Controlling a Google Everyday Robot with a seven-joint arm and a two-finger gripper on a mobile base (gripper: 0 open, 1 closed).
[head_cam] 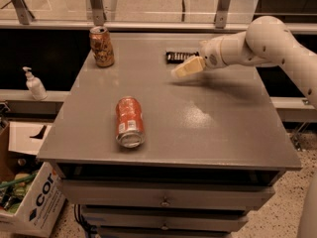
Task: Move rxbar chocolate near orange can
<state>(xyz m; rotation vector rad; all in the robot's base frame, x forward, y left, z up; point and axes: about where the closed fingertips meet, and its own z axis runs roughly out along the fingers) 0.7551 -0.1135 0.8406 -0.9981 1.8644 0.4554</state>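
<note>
The rxbar chocolate (180, 56) lies flat near the table's far edge, a dark wrapper partly hidden behind my fingers. The orange can (101, 46) stands upright at the far left corner of the table, dull brownish-orange with a silver top. My gripper (185, 68) hangs just in front of the bar, its pale fingers pointing left and down, low over the table. The arm reaches in from the right.
A brighter red-orange can (129, 121) with a white label lies on its side at the front left of the grey table (218, 128). A white pump bottle (34, 83) stands on a ledge at the left. A cardboard box (34, 202) sits on the floor below.
</note>
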